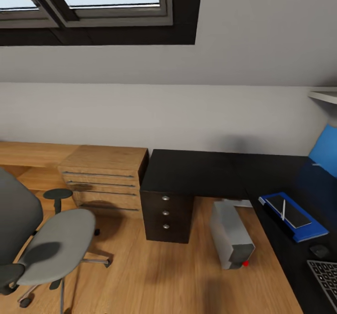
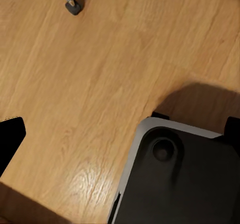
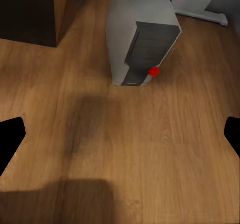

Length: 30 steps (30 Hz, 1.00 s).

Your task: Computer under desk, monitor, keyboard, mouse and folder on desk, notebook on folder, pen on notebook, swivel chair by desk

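Swivel chair (image 1: 44, 248) stood on the wood floor (image 1: 154, 276) at the head view's left, well apart from the table (image 1: 220, 173), its grey seat bare and turned partly away. Judged step in hand: bring the chair next to the table, since the rest looked largely placed. The blue folder (image 1: 309, 232) lay on the black top with the dark notebook (image 1: 291, 212) on it and the pen (image 1: 283, 209) on the notebook; the mouse (image 1: 319, 251) sat just beside the folder and a corner of the keyboard (image 1: 325, 276) showed at the frame edge. The computer (image 1: 230, 234) stood on the floor near the drawer unit (image 1: 167, 213), at the table's inner corner, whether fully under the top could not be told. To do the step well: approach the chair from its far side, take hold of the backrest or an armrest rather than the seat, and roll it slowly on its castors toward the open floor between drawer unit and computer, minding the tower. The right claw (image 3: 120, 134) was spread wide and held nothing, fingertips at the right wrist view's edges over bare floor facing the tower. The left claw showed both dark fingertips (image 2: 10, 141); it was spread wide. The room was an attic with a skylight (image 1: 93, 0), a sloped white ceiling and a light-wood dresser (image 1: 105, 178) against the wall.
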### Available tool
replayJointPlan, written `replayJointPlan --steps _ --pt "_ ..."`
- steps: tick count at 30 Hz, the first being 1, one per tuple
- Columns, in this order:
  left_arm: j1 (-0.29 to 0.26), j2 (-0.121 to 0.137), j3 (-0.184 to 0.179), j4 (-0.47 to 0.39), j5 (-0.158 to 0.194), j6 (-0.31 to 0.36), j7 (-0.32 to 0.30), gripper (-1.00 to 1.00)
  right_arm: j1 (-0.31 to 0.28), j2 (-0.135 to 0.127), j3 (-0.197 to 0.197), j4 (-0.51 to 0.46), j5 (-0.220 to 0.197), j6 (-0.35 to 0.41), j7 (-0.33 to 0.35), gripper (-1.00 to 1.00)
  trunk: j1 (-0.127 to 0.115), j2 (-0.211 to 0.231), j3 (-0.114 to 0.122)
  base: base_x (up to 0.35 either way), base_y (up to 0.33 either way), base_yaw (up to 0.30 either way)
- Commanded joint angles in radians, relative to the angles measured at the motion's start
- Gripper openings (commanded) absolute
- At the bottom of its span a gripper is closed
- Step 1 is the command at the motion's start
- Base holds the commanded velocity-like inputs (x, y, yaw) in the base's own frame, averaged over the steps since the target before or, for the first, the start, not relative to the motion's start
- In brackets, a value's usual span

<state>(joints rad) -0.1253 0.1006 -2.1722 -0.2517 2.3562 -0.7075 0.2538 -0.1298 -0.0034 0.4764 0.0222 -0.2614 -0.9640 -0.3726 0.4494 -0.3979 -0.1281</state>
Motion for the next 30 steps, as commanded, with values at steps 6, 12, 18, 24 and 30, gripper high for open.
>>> replayJointPlan --steps 6,12,18,24,30 --pt "-0.002 0.0 -0.008 -0.003 0.0 0.0 0.012 1.0 0.0 0.0 0.009 0.002 -0.008 -0.02 -0.005 1.0 0.001 -0.002 0.0 0.0 0.0 0.267" --pt "-0.002 0.0 -0.008 -0.003 0.0 0.002 0.012 1.0 0.001 0.001 0.008 0.002 -0.01 -0.022 -0.025 1.0 0.001 -0.002 0.002 0.0 0.0 0.267" --pt "-0.002 0.001 -0.006 0.0 0.0 0.049 0.009 1.0 0.001 0.003 0.008 0.002 -0.012 -0.022 -0.081 1.0 0.001 -0.002 0.004 0.0 0.0 0.271" --pt "-0.002 0.001 0.0 0.007 0.0 0.189 0.008 1.0 0.001 0.002 0.006 0.002 -0.013 -0.02 -0.111 1.0 0.001 -0.002 0.005 0.0 0.0 0.274" --pt "-0.002 -0.002 0.003 0.019 0.0 0.228 0.007 1.0 0.001 -0.001 0.002 0.0 -0.013 -0.055 -0.117 1.0 0.001 -0.002 0.005 0.0 0.0 0.282"
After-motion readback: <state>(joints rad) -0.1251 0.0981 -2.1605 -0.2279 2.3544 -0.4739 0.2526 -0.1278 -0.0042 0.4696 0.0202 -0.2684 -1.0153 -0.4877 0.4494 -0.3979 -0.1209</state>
